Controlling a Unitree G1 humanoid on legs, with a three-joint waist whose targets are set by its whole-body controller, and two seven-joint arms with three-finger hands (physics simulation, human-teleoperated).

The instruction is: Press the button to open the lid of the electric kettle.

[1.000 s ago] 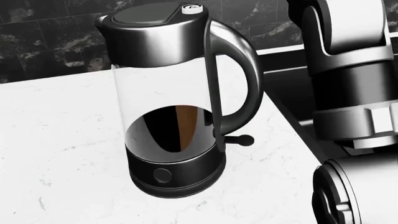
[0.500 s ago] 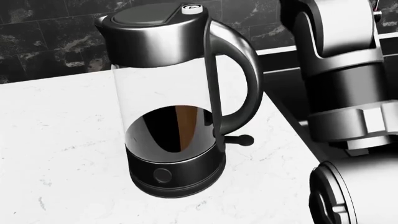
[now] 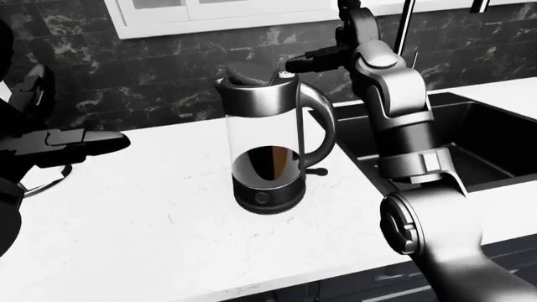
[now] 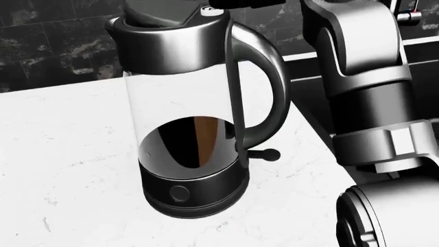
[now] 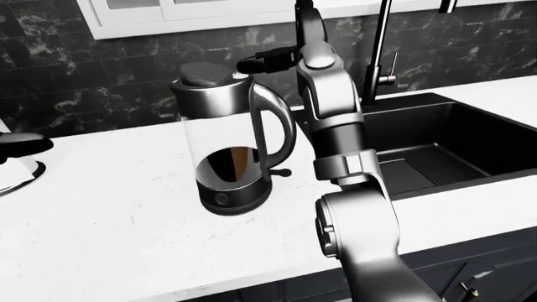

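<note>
The electric kettle (image 4: pixel 192 103) has a clear glass body, a steel top, a curved handle and a black base. It stands on the white counter (image 3: pixel 151 214). Its dark lid (image 4: pixel 158 11) is tilted up at the top of the head view. The small pale button (image 4: pixel 210 9) sits at the top of the handle. My right hand (image 3: pixel 292 63) reaches in from the right, fingers stretched out, tips just over the button and holding nothing. My left hand (image 3: pixel 113 141) hovers open at the left, well away from the kettle.
A black sink (image 5: pixel 436 138) lies right of the kettle, behind my right arm, with a tall faucet (image 5: pixel 379 56) above it. Black marble tiles back the counter, and white cabinets hang above. The counter's near edge runs along the bottom of both eye views.
My right arm has swung left and slightly down, and its fingertips now show over the button in the head view. The lid, flat before, now stands raised.
</note>
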